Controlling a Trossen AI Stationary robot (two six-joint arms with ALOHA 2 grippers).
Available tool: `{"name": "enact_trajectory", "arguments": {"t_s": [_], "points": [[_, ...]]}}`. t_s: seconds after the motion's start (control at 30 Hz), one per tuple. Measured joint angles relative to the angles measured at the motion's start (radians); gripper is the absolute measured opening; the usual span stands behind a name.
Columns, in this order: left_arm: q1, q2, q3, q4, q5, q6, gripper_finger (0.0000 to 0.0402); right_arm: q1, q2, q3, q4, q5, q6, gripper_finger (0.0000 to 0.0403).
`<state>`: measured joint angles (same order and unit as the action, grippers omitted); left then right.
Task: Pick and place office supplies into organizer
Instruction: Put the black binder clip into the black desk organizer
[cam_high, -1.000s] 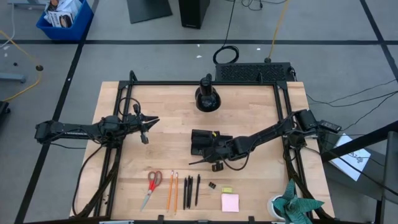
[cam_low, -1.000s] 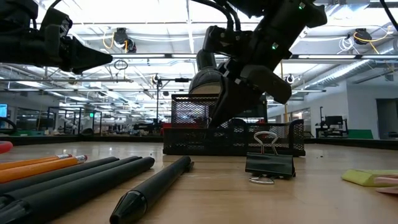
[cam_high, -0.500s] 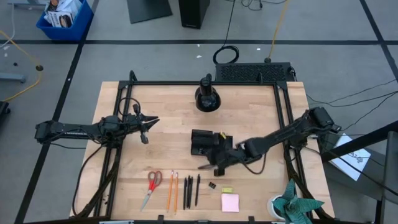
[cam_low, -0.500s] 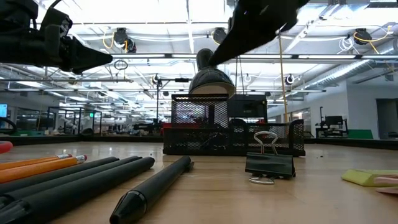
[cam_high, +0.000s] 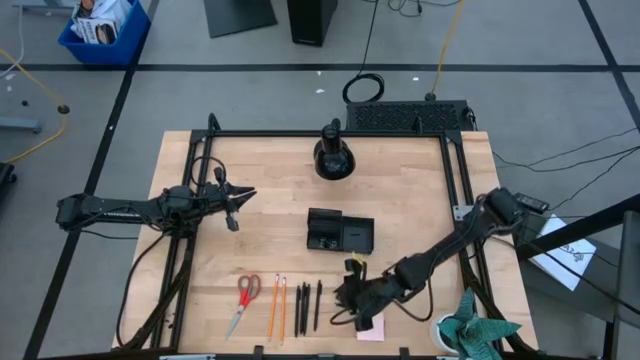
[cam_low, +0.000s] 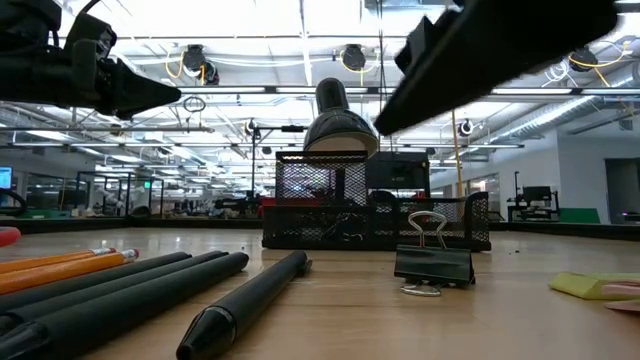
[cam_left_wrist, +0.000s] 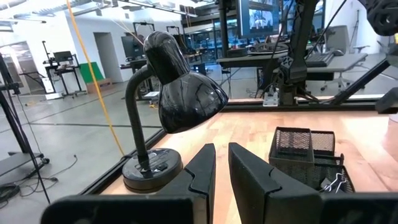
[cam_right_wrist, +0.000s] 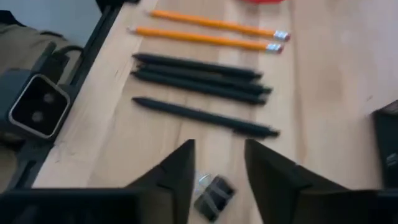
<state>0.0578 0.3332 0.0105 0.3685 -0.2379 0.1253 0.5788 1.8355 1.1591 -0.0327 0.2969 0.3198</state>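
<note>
The black mesh organizer (cam_high: 340, 232) stands mid-table and holds a clip (cam_left_wrist: 329, 183). Along the near edge lie red-handled scissors (cam_high: 247, 298), two orange pencils (cam_high: 277, 306) and four black pens (cam_high: 308, 306). My right gripper (cam_high: 345, 300) (cam_right_wrist: 217, 165) hangs open above a small black clip (cam_right_wrist: 211, 194) that lies on the wood, its fingers either side and clear of it. The pink sticky pad (cam_high: 372, 328) lies partly under that arm. A yellow-green piece (cam_low: 595, 285) lies beside it. My left gripper (cam_high: 240, 200) waits slightly open at the left, pointing level.
A black desk lamp (cam_high: 334, 155) stands at the far middle of the table, behind the organizer. A small camera (cam_right_wrist: 37, 106) sits at the near edge by the pens. Bare wood lies between the organizer and the row of supplies.
My right gripper has left the organizer and swung toward the table's near edge, rolling and tipping as it went, and now hangs over the clip beside the pens. The supplies on the table lie as before.
</note>
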Motion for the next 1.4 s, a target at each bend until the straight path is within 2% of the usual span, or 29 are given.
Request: {"name": "enact_trajectory", "arguments": {"t_s": [0.2, 0.37, 0.57, 0.97, 1.4], "points": [[0.000, 0.000, 0.000, 0.001, 0.000, -0.008, 0.0051, 0.011, 0.000, -0.001, -0.018, -0.011, 0.075, 0.0221], [0.000, 0.000, 0.000, 0.000, 0.000, -0.007, 0.0051, 0.019, 0.022, 0.000, 0.003, -0.013, 0.090, 0.0234], [0.000, 0.000, 0.000, -0.004, 0.000, -0.007, 0.0051, 0.025, 0.091, -0.001, -0.006, -0.014, 0.098, 0.0218], [0.000, 0.000, 0.000, -0.006, 0.000, -0.011, 0.0051, 0.016, 0.095, -0.004, 0.000, 0.018, 0.103, 0.0187], [0.000, 0.000, 0.000, -0.006, 0.000, -0.006, 0.0051, 0.016, 0.095, -0.055, 0.028, 0.017, 0.137, 0.0118]]}}
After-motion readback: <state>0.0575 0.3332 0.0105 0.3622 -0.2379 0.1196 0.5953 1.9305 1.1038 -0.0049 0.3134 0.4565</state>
